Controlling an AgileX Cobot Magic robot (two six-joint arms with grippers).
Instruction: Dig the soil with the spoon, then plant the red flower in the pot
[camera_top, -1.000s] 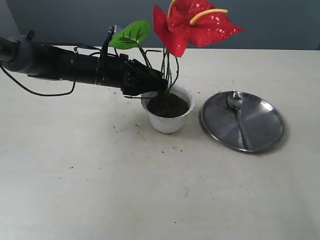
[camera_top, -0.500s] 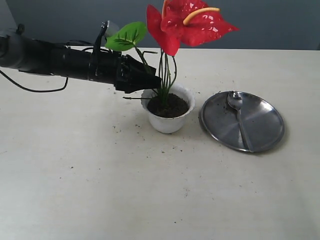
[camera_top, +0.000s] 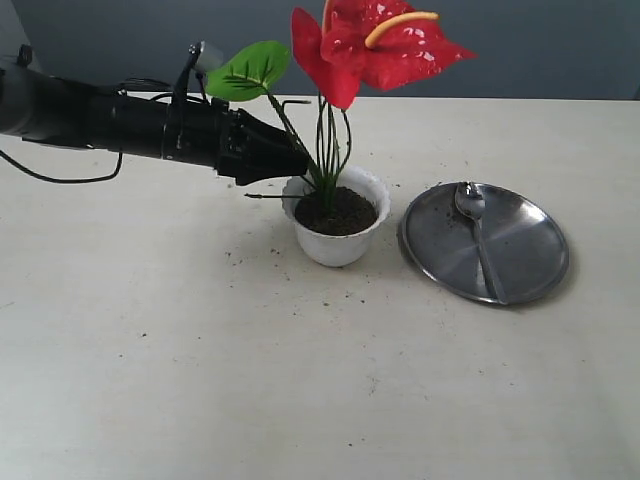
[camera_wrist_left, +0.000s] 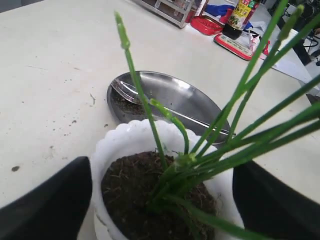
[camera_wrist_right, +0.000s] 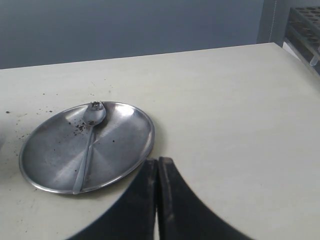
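Note:
The red flower (camera_top: 375, 45) stands upright with its green stems (camera_wrist_left: 225, 135) sunk in the dark soil (camera_top: 345, 212) (camera_wrist_left: 130, 185) of the white scalloped pot (camera_top: 335, 245) (camera_wrist_left: 125, 135). My left gripper (camera_top: 300, 165) (camera_wrist_left: 162, 167) is open just left of the stems, above the pot's rim. One black finger (camera_wrist_left: 50, 200) shows on each side of the pot, holding nothing. The spoon (camera_top: 478, 235) (camera_wrist_right: 87, 145) lies on the round steel plate (camera_top: 520, 250) (camera_wrist_right: 125, 140) right of the pot. My right gripper (camera_wrist_right: 158, 162) is shut and empty beside the plate's edge; the exterior view does not show it.
Soil crumbs (camera_top: 235, 258) are scattered on the beige table around the pot. Boxes and a bottle (camera_wrist_left: 240, 15) stand far off at the table's end in the left wrist view. A rack (camera_wrist_right: 305, 30) shows at the table's edge in the right wrist view.
The left arm has drawn back to the left, away from the stems. The flower leaned a little left and stays standing in the pot. Spoon and plate have not moved.

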